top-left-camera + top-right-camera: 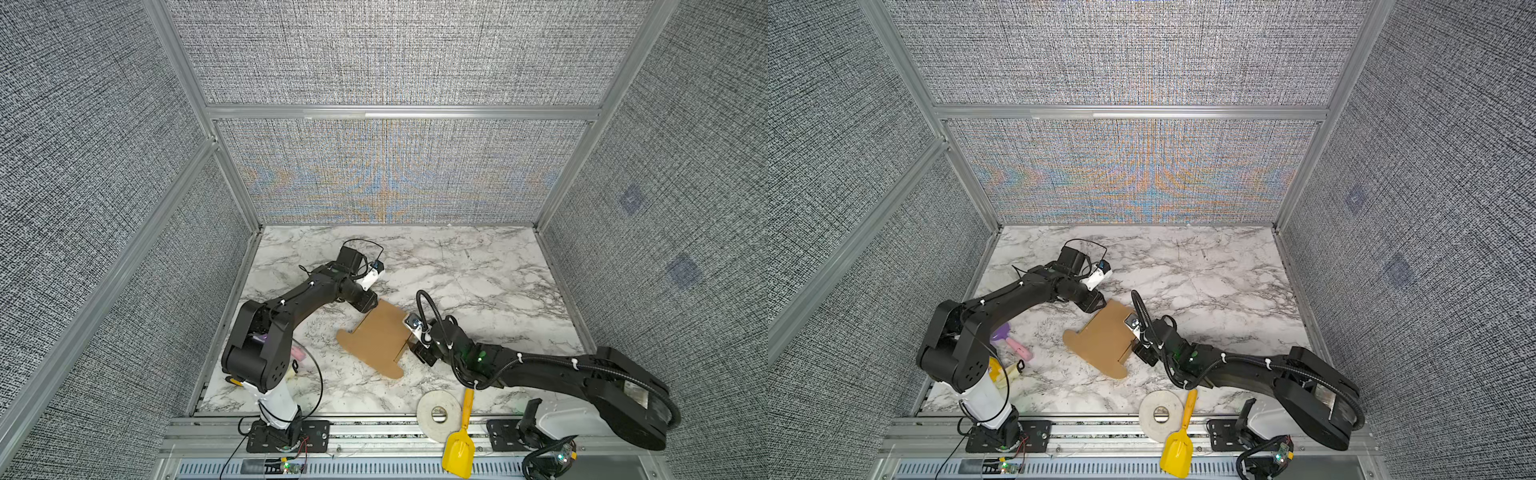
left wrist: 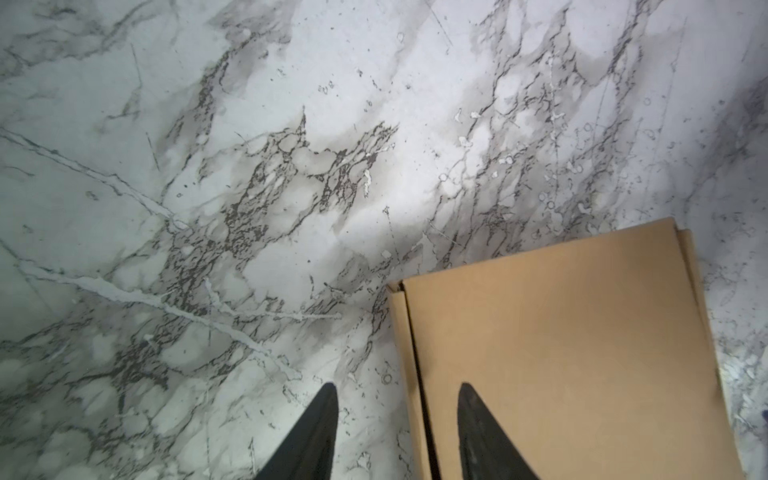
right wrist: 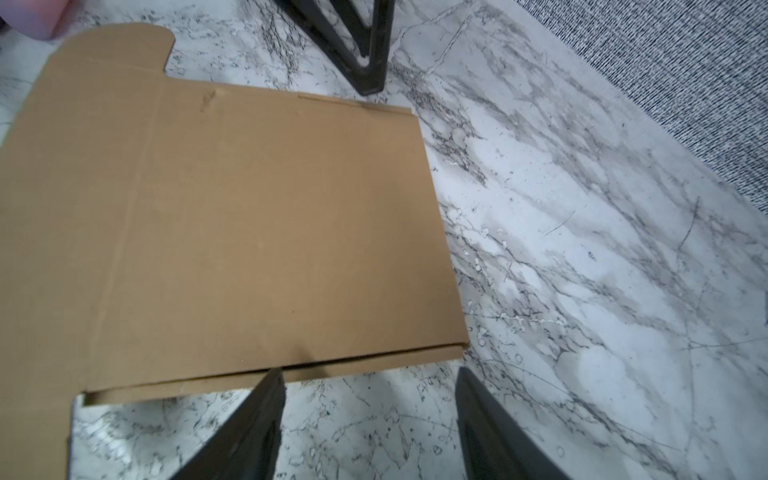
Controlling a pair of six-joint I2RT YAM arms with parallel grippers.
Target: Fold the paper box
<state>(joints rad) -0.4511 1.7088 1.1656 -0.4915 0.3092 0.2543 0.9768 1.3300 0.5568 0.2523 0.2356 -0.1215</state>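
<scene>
Yellow shovel (image 1: 459,446) and tape roll (image 1: 438,415) lie at the table's (image 1: 478,270) front edge. Mid-table, the box (image 1: 380,338) lies flat, partly folded. Left gripper (image 2: 397,386), fingers apart, straddles its far corner. Right gripper (image 3: 368,372), fingers wide, has one tip above its right edge.

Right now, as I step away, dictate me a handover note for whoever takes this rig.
Left tool: open, empty, at a far corner of the box.
Right tool: open, empty, one tip above the box edge.
Box: lying flat on the table between the arms.
Done: one panel looks folded over flat.
Left: raise the walls, tuck the flaps, close the lid.
</scene>
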